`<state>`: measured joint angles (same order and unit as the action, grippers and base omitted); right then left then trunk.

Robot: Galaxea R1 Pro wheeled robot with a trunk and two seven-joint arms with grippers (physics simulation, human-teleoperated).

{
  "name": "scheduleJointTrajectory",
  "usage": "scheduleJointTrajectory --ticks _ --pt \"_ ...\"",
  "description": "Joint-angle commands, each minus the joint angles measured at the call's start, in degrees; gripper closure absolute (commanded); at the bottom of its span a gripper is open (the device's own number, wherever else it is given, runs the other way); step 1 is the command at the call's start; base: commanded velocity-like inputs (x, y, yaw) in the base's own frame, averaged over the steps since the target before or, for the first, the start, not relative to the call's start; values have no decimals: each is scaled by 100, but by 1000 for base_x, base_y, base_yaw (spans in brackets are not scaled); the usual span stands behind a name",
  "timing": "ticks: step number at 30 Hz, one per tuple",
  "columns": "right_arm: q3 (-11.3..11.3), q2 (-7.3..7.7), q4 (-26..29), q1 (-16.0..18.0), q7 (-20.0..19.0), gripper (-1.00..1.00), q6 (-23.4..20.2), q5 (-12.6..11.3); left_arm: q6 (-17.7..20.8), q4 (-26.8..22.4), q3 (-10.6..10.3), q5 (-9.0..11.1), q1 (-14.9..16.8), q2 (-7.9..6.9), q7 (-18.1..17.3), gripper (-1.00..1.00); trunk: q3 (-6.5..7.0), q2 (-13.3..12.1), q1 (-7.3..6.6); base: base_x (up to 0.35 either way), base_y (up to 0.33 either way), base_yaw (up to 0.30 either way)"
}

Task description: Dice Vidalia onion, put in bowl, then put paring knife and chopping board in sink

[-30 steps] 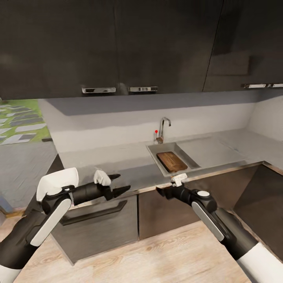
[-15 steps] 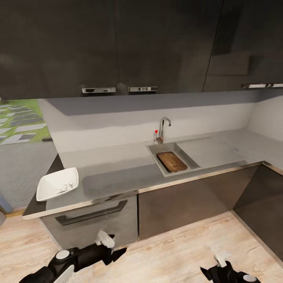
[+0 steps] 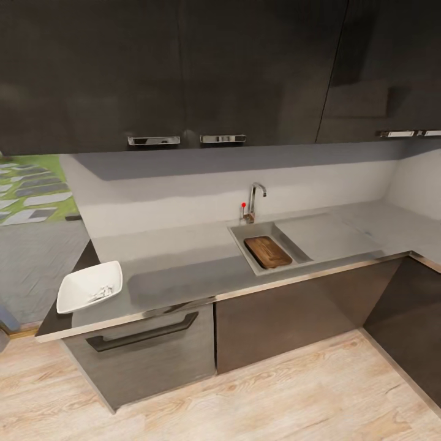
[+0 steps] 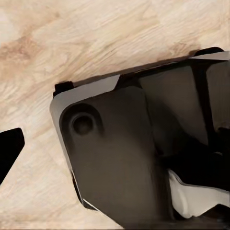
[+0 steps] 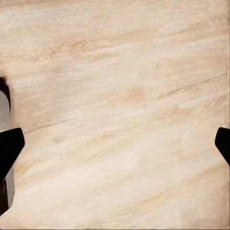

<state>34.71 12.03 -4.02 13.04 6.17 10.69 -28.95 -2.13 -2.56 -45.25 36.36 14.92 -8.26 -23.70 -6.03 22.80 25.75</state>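
Dark brown chopping board (image 3: 267,252) in sink (image 3: 293,242)

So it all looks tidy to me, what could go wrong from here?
The bowl holding the diced onion sits at the left end of the countertop, close to its edge, so a passing arm might knock it off. The chopping board lies in the sink, but I cannot make out the paring knife there, so that step may be unfinished.
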Motion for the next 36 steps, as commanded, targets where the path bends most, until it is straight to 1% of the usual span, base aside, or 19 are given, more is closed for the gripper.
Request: scheduleJointTrajectory --ticks 1,2,3,4,5,6,8,9,10,12,15,17,20,22,27,32,36 --pt "43 -89 -20 -134 188 -100 20 -45 143 49 -38 37 -103 11 195 -100 -11 12 4 0 0 0" --pt "37 -148 -23 -270 309 -100 -8 -52 383 77 -35 37 -202 23 483 -100 -11 12 4 0 0 0" --pt "19 -256 -27 -635 466 -100 -600 -190 1087 113 1 52 -568 185 1399 -100 -11 12 4 0 0 0" --pt "12 -270 -28 -688 476 -100 -757 -242 1151 117 21 70 -638 240 1511 -100 -11 12 4 0 0 0" --pt "-14 -302 -28 -841 496 -100 -1209 -469 1283 125 153 198 -860 373 1793 -100 -11 12 4 0 0 0" --pt "-25 -325 -28 -947 503 -100 -1444 -655 1337 127 310 367 -1010 434 1966 -100 -11 12 4 0 0 0" --pt "-31 -363 -28 -1052 508 -100 -1600 -847 1372 129 494 594 -1151 486 2156 -100 -11 12 4 0 0 0" --pt "-36 -421 -29 -1138 511 -100 -1698 -1014 1393 130 664 827 -1263 525 2339 -100 -11 12 4 0 0 0" --pt "-39 -478 -29 -1195 513 -100 -1763 -1135 1403 131 784 1020 -1336 551 2469 -100 -11 12 4 0 0 0" --pt "-57 -564 -23 -1269 516 -100 -1834 -1309 1380 120 944 1281 -1432 590 2636 -100 -11 12 4 0 0 0" --pt "-71 -586 -5 -1287 516 -100 -1748 -1354 1207 109 988 1343 -1455 601 2680 -100 -11 12 4 0 0 0" --pt "-61 -593 31 -1292 521 -100 -1530 -1364 934 95 1002 1364 -1462 609 2709 -100 -11 12 4 0 0 0" --pt "-62 -596 44 -1294 520 -100 -1280 -1366 688 62 999 1359 -1465 631 2735 -100 -11 12 4 0 0 0" --pt "-68 -596 51 -1295 519 -100 -1186 -1370 634 53 995 1358 -1465 631 2737 -100 -11 12 4 0 0 0" --pt "-72 -598 126 -1295 517 -100 -741 -1375 489 37 996 1356 -1466 612 2737 -100 -11 12 4 0 0 0" --pt "-71 -597 145 -1295 517 -100 -591 -1376 463 18 1014 1356 -1466 643 2720 -100 -11 12 4 0 0 0" --pt "-72 -598 147 -1295 517 -100 -577 -1376 459 10 1010 1356 -1466 642 2714 -100 -11 12 4 0 0 0"
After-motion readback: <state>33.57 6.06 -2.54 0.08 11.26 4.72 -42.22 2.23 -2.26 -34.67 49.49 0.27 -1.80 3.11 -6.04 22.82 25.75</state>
